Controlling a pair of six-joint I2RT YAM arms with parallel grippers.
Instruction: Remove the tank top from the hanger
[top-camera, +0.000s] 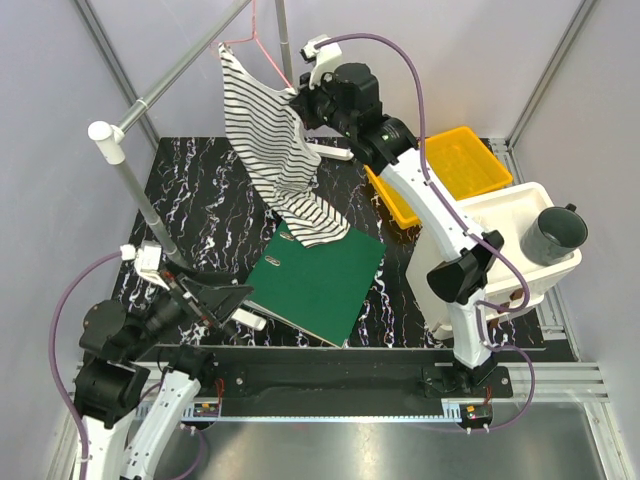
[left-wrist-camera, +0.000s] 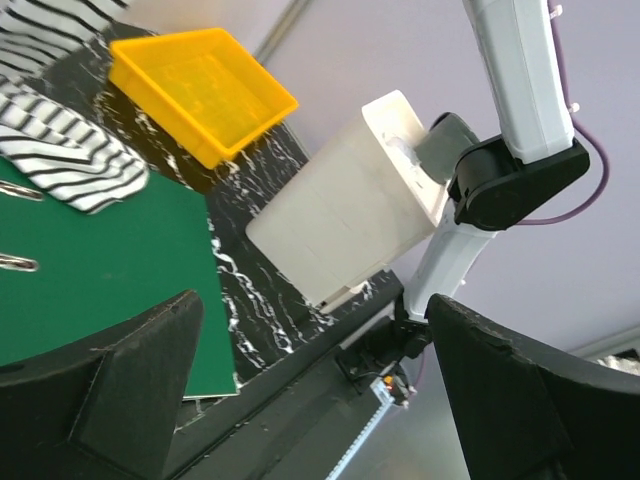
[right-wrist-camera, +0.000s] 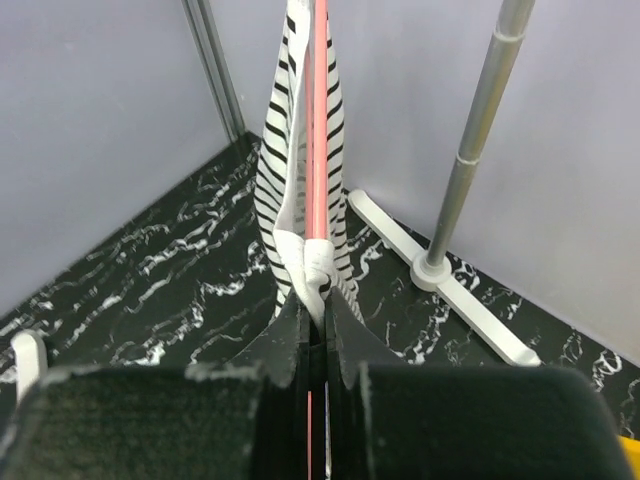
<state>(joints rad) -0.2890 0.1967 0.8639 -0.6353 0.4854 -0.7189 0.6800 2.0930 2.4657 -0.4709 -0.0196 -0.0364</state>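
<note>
The striped tank top (top-camera: 270, 140) hangs from the pink hanger (top-camera: 262, 45) on the grey rail; its lower end drapes onto the green binder (top-camera: 320, 280). My right gripper (top-camera: 300, 103) is shut on the tank top's white strap hem where it lies over the hanger. In the right wrist view the jaws (right-wrist-camera: 318, 305) pinch the bunched fabric (right-wrist-camera: 312, 255) against the pink wire (right-wrist-camera: 320, 120). My left gripper (top-camera: 235, 298) is open and empty, high over the table's near left by the binder; the left wrist view shows the tank top's end (left-wrist-camera: 70, 150).
A grey rail (top-camera: 175, 65) on a stand with a white-capped post (top-camera: 105, 135) crosses the back left. A yellow bin (top-camera: 445, 170) and a white container (top-camera: 520, 235) holding a grey cup (top-camera: 555, 232) stand at the right. The stand's foot (right-wrist-camera: 440, 275) lies behind the garment.
</note>
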